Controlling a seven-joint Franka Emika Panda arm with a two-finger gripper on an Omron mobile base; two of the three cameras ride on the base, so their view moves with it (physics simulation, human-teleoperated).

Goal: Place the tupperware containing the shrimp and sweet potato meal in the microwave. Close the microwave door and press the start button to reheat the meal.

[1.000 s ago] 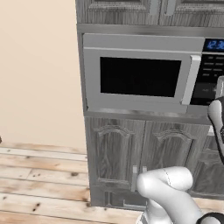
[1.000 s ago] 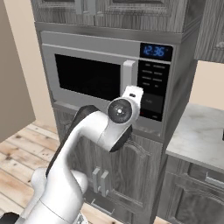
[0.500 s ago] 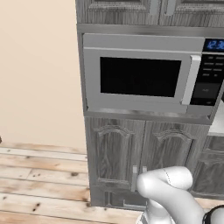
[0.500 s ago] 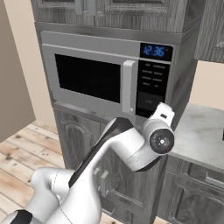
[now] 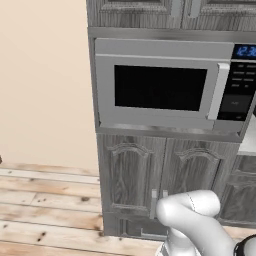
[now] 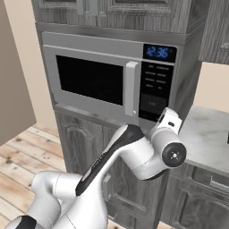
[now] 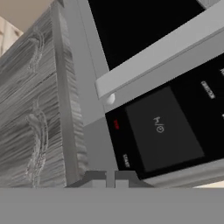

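claw narrow, tips together, empty | swung down off the panel; microwave door shut | start not yet pressed

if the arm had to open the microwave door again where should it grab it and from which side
Grip the vertical light grey bar handle on the microwave door, near its middle. Come straight from the front, fingers closing across the bar's width: it is long and narrow, running along the door's right edge beside the black control panel. The door is shut now.
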